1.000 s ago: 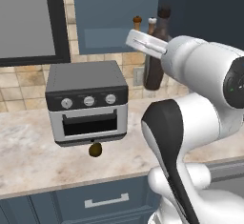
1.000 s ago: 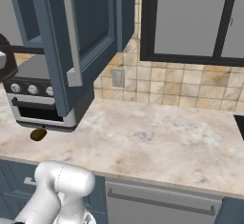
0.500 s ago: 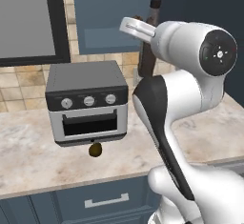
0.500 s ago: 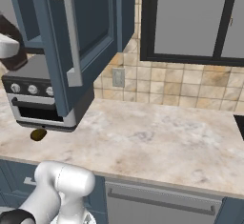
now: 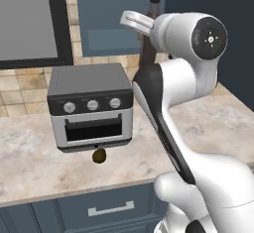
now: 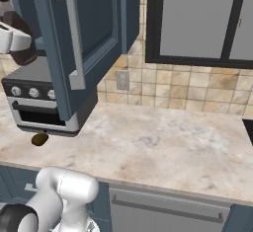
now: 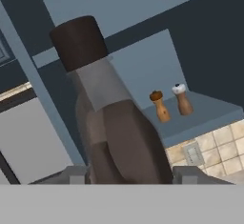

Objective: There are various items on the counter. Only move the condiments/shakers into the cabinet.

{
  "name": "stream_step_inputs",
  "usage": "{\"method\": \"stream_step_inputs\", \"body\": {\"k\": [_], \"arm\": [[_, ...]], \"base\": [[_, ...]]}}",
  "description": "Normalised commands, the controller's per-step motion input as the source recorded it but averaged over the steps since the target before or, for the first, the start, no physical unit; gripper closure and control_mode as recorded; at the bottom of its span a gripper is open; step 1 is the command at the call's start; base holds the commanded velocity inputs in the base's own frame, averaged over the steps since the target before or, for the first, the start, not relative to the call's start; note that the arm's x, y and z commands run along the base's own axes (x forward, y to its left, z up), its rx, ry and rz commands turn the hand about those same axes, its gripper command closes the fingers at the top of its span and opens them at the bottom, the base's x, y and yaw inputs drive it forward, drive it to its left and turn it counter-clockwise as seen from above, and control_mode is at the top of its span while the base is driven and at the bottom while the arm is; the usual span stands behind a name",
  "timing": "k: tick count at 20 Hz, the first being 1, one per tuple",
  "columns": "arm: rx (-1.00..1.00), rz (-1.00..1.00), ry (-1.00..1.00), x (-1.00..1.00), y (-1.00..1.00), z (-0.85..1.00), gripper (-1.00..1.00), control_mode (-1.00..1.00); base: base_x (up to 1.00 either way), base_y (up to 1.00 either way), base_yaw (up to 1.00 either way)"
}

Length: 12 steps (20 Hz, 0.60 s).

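The claw (image 7: 128,174) is clenched on the syrup bottle (image 7: 112,123): in the hand view the dark bottle rises at a slant to the upper left between the two finger tips (image 7: 76,174), its lower body pressed on both sides and its dark cap toward the top of that view. From the left base view the bottle (image 5: 149,33) shows behind the white wrist, held high above the toaster oven (image 5: 92,105) and level with the open cabinet (image 5: 106,14), its neck and cap sticking up past the arm. In the right base view the bottle (image 6: 21,36) is at the left edge, just left of the open cabinet door (image 6: 74,33)

Inside the cabinet, on the shelf floor (image 7: 202,116), the brown-topped shaker (image 7: 159,106) and the white-topped shaker (image 7: 182,99) stand upright just beside each other, well apart from the held bottle

The small round fruit (image 5: 99,155) lies on the marbled table (image 5: 44,162) just in front of the toaster oven, far below the claw
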Motion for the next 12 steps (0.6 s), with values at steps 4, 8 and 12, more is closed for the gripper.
{"method": "stream_step_inputs", "body": {"k": [4, 8, 12], "arm": [[0.00, 0.00, 0.00, 0.41, 0.00, 0.10, 1.00, -1.00], [0.00, 0.00, 0.00, 0.41, 0.00, 0.10, 1.00, -1.00], [0.00, 0.00, 0.00, 0.53, 0.03, 0.03, 1.00, -1.00]], "base": [[0.00, 0.00, 0.00], [0.00, 0.00, 0.00], [0.00, 0.00, 0.00]]}}
